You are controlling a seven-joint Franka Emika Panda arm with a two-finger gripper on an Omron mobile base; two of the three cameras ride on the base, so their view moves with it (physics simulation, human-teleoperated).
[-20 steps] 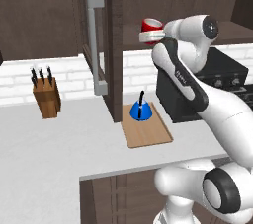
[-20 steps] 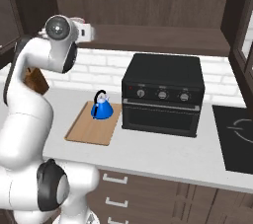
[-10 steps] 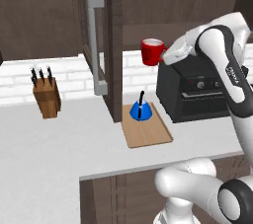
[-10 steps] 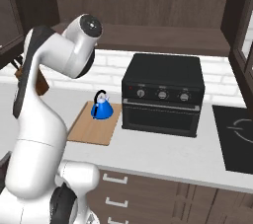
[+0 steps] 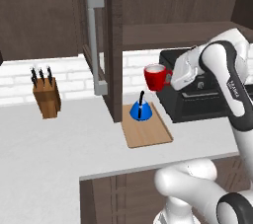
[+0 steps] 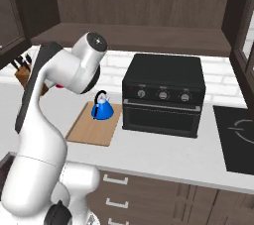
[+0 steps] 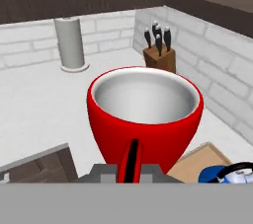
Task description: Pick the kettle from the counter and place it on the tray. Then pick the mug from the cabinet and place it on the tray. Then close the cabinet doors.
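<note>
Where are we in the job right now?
Done: the kettle sits on the tray. In hand: the gripper holds the mug by its handle, in the air above the tray, out of the cabinet. Left: set the mug down on the tray, then shut the cabinet door, which stands open.

The table (image 5: 59,149) was a broad, pale grey-white top with dark wood fronts below it. A light-tan wooden tray (image 5: 148,131) lay flat on it, just beside the black oven (image 6: 163,97), which also stood on the table against the white brick wall. The blue kettle (image 5: 140,111) sat upright on the far part of the tray, with its thin black handle standing up. Well apart from the tray, a wooden knife block (image 5: 46,97) stood on the table near the wall, with dark knife handles sticking out of it
</note>
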